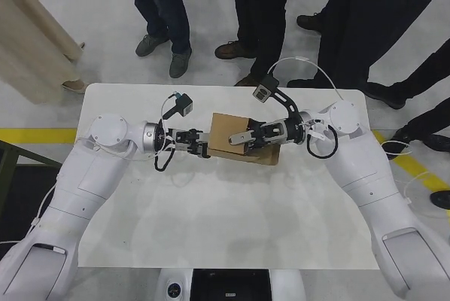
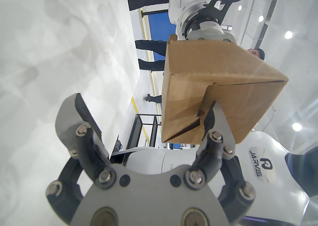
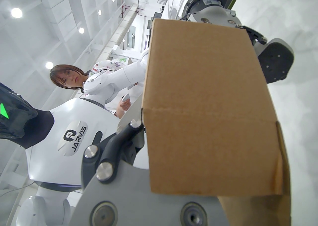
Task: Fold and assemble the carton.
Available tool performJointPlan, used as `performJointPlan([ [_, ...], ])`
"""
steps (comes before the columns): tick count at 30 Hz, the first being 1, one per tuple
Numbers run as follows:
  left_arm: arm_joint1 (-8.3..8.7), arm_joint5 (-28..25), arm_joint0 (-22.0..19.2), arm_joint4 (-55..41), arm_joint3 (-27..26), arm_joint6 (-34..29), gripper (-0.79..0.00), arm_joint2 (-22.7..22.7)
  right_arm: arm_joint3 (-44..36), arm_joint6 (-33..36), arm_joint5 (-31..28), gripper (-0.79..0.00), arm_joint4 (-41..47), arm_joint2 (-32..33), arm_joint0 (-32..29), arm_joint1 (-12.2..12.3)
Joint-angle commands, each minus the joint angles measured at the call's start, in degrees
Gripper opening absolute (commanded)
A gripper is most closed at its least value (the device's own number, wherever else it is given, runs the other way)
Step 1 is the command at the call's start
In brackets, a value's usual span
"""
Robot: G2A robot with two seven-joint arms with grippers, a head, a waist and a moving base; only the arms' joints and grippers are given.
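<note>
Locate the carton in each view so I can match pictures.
Top view: carton over the table's far half, centred.
Left wrist view: carton just beyond the left hand, one finger touching it.
Right wrist view: carton close up, fronting the camera.
Landmark: left hand at the carton's end.

place: robotics lab or demo hall | cues: yellow floor tape (image 1: 29, 135), white table (image 1: 210, 218), ceiling spotlights (image 3: 17, 12)

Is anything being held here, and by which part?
The carton, seemingly by the right gripper at the end nearest that arm; the open left gripper only touches the opposite end with one fingertip.
</note>
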Motion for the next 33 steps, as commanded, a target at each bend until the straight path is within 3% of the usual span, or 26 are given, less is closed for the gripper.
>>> performJointPlan([
  [1, 0.07, -0.2, -0.1, 0.5, 0.5, 0.5, 0.000, -0.4, 0.2, 0.0, 0.2, -0.785, -0.2, 0.2, -0.2, 0.1],
  [12, 1.95, -3.3, 1.2, 7.8, 0.0, 5.4, 0.000, -6.2, 2.1, 0.2, 1.7, -0.785, -2.3, 0.2, -0.9, 0.4],
  [24, 3.35, -21.4, 5.0, 21.5, -7.3, 15.6, 0.000, -10.8, 11.1, -0.3, -0.2, -0.785, -4.8, -5.1, 1.1, -1.7],
  [33, 4.13, -34.4, 7.5, 38.9, -8.1, 22.4, 0.000, -11.6, 20.1, 1.1, -2.7, -0.785, -4.4, -9.8, 4.3, -4.7],
])
